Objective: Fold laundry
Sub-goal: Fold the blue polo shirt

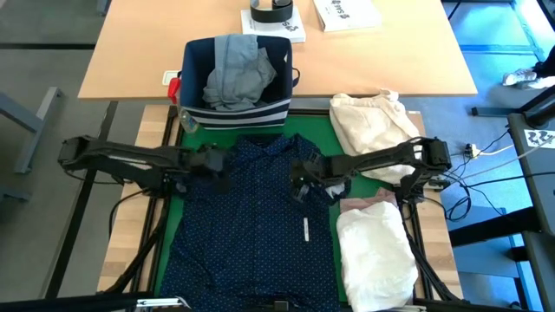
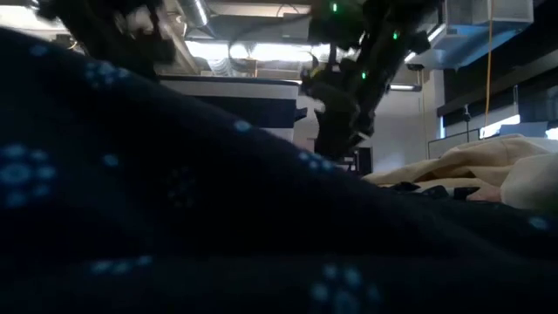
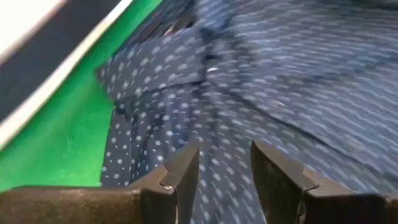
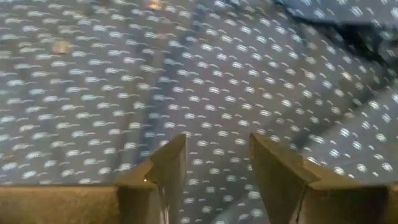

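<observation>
The left gripper [image 3: 224, 171] and right gripper [image 4: 217, 165] are both hovering with fingers parted, gripping nothing, above the navy white-dotted shirt [image 1: 251, 230], which is lying spread and rumpled across the green mat [image 1: 195, 139].

Right wrist view. The right tool [image 4: 217, 177] appears with its two dark fingers [image 4: 165, 171] set apart, a clear gap between them and nothing held in that gap. Beyond and beneath the fingers, the navy white-dotted shirt [image 4: 205, 81] fills the whole field. Its cloth lies in soft folds, with one raised crease running diagonally across the fabric and a darker, shadowed fold toward one far corner. A small pale button [image 4: 61, 46] shows on the cloth.
</observation>
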